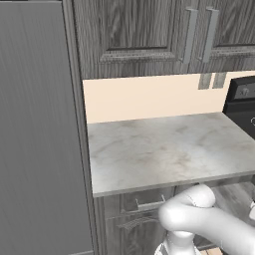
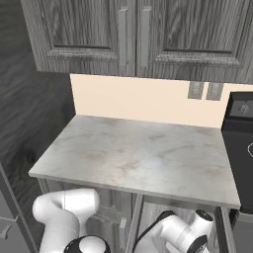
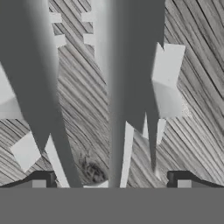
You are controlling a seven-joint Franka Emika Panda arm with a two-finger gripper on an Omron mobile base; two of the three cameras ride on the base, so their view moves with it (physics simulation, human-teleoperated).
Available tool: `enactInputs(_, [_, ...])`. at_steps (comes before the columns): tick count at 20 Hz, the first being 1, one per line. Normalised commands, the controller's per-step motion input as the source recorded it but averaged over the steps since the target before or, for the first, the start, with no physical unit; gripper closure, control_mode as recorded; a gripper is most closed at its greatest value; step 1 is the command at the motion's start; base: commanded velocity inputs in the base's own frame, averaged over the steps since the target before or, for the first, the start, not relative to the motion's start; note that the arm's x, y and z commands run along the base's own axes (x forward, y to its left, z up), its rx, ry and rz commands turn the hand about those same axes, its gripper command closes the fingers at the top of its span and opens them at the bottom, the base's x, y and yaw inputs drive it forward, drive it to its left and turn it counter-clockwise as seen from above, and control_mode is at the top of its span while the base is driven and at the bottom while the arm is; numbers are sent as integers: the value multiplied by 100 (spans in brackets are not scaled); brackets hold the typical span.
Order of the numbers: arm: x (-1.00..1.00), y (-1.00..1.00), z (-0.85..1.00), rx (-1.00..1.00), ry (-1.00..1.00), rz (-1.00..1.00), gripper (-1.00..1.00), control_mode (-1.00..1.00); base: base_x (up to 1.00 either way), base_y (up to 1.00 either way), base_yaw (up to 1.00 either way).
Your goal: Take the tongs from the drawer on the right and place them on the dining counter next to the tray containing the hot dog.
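With the gripper (image 3: 111, 183) jaws apart and empty low against dark wood grain, and the drawer (image 1: 144, 199) at lower centre under the worktop (image 1: 169, 149), tongs in view, the arm risks striking the cabinet front, since clearance looks tight

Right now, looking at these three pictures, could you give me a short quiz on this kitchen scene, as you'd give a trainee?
1. True or false: the two fingertips of the hand stand wide apart.
2. What is on the wall behind the marbled worktop? A. two grey outlet plates; B. a clock; C. a window.
3. Fill in: the appliance at the worktop's right end is ___ in colour.

Key: 1 true; 2 A; 3 black.
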Motion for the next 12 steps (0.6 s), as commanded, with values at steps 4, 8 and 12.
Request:
enactInputs(4, [0, -4, -34, 2, 0, 0, -100, -100, 0, 0, 0])
enactInputs(8, [0, 0, -45, 0, 1, 0, -100, -100, 0, 0, 0])
enactInputs(12, [-4, 12, -61, 0, 2, 0, -100, -100, 0, 0, 0])
